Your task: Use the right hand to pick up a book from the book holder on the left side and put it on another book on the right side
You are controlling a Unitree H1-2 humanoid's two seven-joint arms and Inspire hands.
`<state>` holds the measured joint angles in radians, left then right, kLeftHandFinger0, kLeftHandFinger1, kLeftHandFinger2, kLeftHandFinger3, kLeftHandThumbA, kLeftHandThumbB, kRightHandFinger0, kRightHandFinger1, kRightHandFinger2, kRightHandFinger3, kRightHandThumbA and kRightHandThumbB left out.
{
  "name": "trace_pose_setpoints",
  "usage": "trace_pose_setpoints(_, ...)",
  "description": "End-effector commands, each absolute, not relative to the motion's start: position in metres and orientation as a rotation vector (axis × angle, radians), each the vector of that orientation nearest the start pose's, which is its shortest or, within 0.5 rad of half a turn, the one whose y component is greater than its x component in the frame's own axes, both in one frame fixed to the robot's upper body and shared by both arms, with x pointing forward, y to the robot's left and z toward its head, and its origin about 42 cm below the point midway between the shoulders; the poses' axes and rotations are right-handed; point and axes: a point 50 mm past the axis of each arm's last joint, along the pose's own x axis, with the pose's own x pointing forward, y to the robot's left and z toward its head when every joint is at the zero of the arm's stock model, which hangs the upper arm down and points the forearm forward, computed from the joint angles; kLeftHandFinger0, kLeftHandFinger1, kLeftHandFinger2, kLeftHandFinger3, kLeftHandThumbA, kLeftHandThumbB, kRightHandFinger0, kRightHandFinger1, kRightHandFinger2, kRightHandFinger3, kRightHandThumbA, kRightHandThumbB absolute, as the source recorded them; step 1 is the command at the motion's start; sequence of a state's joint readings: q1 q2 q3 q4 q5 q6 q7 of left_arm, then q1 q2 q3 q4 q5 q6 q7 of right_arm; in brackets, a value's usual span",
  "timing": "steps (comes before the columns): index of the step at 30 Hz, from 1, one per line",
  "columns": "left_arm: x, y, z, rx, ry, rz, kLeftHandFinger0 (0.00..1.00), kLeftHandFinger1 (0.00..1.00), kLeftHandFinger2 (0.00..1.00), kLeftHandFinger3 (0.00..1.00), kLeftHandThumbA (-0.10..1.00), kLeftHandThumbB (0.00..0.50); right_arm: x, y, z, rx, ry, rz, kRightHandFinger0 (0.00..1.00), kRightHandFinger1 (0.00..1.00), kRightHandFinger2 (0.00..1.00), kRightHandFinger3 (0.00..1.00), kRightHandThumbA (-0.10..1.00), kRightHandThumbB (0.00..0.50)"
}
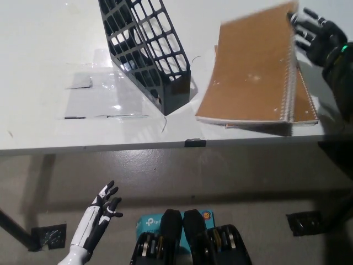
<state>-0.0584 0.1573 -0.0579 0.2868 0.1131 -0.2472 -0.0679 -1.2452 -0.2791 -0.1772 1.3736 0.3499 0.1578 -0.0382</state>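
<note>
A brown spiral-bound book (248, 72) is blurred by motion and lies tilted over a second brown book (306, 106) on the right side of the white table (44, 121); only a sliver of the lower book shows at the right. My black right hand (315, 34) is at the upper book's far right corner by the spiral, open with its fingers spread. The black mesh book holder (148, 52) stands to the left with nothing visible inside it. Below the table edge at the lower left, my white left hand (98, 221) rests open.
Clear tape or plastic film (102, 94) lies flat on the table left of the holder. The table's front edge (165, 144) runs across the middle, with grey floor below. A dark base piece (306, 222) sits on the floor at the lower right.
</note>
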Motion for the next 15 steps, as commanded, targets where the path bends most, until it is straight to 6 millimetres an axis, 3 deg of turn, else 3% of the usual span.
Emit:
trace_pose_setpoints(1,0.302,0.246,0.063,0.273,-0.07,-0.151,0.7,0.88,1.0,1.0,0.93,0.127,0.6,-0.253,0.347,-0.429,0.013,-0.053,1.0,1.0,1.0,1.0,0.32,0.389)
trace_pose_setpoints(6,0.3,0.246,0.061,0.258,-0.079,-0.14,0.68,0.87,1.0,1.0,0.92,0.124,0.6,-0.248,0.347,-0.454,-0.022,-0.093,1.0,1.0,1.0,1.0,0.37,0.318)
trace_pose_setpoints(12,0.299,0.247,0.062,0.261,-0.075,-0.137,0.68,0.87,1.0,1.0,0.93,0.139,0.599,-0.259,0.347,-0.46,-0.044,-0.135,1.0,1.0,1.0,1.0,0.43,0.295)
trace_pose_setpoints(15,0.3,0.248,0.063,0.262,-0.074,-0.134,0.68,0.87,1.0,1.0,0.94,0.134,0.599,-0.268,0.353,-0.437,-0.061,-0.15,1.0,1.0,1.0,1.0,0.48,0.325)
